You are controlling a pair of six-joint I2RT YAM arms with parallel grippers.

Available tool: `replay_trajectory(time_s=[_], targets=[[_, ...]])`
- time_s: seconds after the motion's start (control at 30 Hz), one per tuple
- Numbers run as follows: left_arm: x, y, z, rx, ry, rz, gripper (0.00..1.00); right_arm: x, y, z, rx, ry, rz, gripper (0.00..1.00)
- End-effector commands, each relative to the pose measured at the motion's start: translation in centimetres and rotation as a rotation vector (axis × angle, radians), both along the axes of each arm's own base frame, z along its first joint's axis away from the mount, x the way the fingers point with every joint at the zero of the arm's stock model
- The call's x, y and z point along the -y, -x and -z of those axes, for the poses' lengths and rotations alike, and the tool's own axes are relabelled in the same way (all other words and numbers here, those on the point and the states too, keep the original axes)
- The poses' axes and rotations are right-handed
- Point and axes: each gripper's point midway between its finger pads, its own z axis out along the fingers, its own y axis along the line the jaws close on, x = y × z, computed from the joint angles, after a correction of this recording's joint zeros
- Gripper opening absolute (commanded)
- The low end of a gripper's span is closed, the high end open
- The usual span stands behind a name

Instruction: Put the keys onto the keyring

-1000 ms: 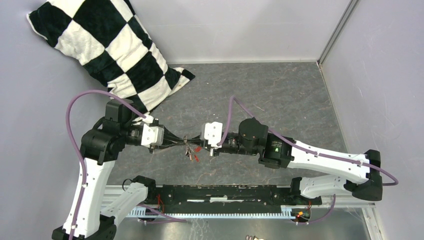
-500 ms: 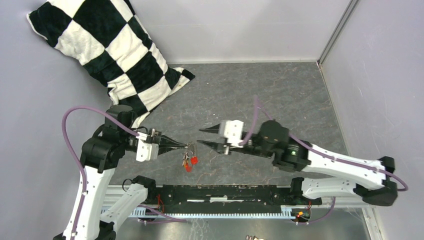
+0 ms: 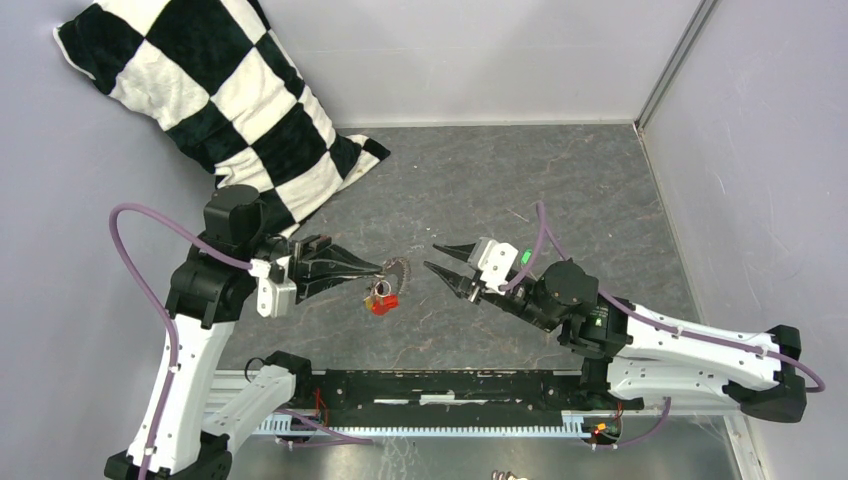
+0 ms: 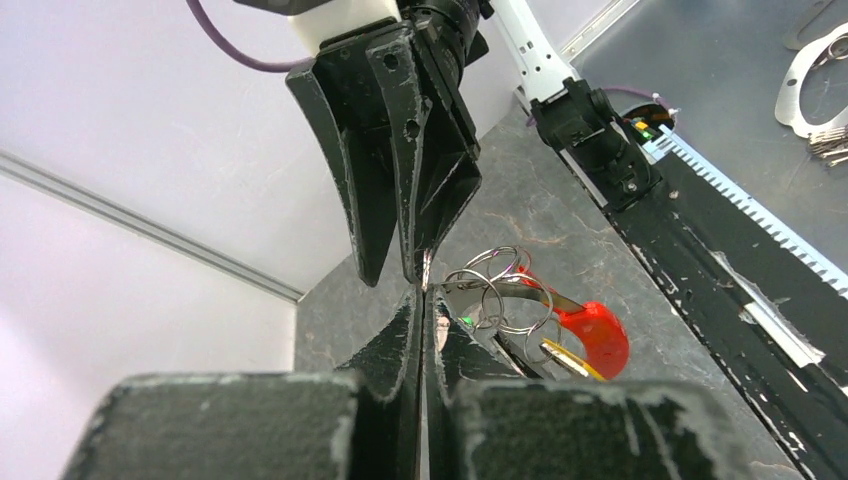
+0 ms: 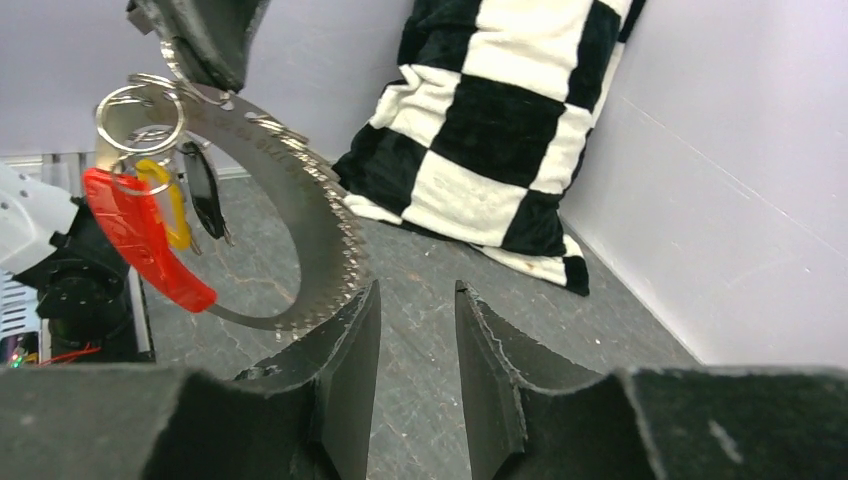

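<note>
The left gripper (image 3: pixel 376 268) is clamped shut on the keyring (image 3: pixel 398 267), holding it up mid-scene so the keys (image 3: pixel 381 301) dangle free beneath; the right gripper (image 3: pixel 432 256), jaws parted and empty, hovers just right, probably ready to help.

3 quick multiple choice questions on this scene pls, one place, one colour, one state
1. Where is the checkered pillow? A. between the claws B. far-left corner C. near-right edge
2. What colour is the biggest plastic piece hanging from the keyring? A. blue B. white C. red
3. How is the right claw? A. open, empty B. shut on the keyring C. shut on the pillow
B, it leans in the far-left corner; C, red in every view; A, its fingers stand apart while the left claw pinches the keyring.
</note>
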Motion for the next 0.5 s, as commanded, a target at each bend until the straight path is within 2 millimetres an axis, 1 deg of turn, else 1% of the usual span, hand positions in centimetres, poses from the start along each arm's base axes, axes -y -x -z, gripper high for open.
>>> replay_trajectory(time_s=[0.0,0.1,0.2,0.27,0.3,0.33,0.37,0.4,0.47], targets=[[0.0,2.2,-2.3,0.062,0.066,0.117,0.02,1.2,-1.5,-2.3,0.001,-0.089,0.091,0.39],[-0.1,2.3,-2.0,0.056,0.062,0.112,0.02,1.3,-2.2,-1.8,-0.025,-0.083,0.112,0.41],[-0.2,2.3,-1.8,0.047,0.053,0.097,0.02,1.5,-3.7,-1.1,-0.07,-0.068,0.16,0.45],[-0.2,2.0,-1.4,0.001,0.031,0.068,0.02,1.8,-5.2,0.1,-0.12,-0.048,0.208,0.53],[-0.1,1.5,-0.9,-0.042,0.011,0.043,0.02,2.2,-6.5,1.0,-0.152,-0.033,0.246,0.56],[-0.1,0.8,-0.1,-0.102,-0.015,0.005,0.02,2.6,-7.6,2.3,-0.196,-0.017,0.276,0.58],[0.0,0.0,0.7,-0.165,-0.041,-0.032,0.02,3.4,-9.1,3.7,-0.239,-0.001,0.323,0.59],[0.0,-0.8,1.7,-0.226,-0.068,-0.076,0.02,4.2,-10.3,5.2,-0.274,0.017,0.363,0.63],[-0.2,-2.1,3.8,-0.307,-0.115,-0.155,0.02,6.5,-13.0,8.7,-0.367,0.048,0.475,0.67]])
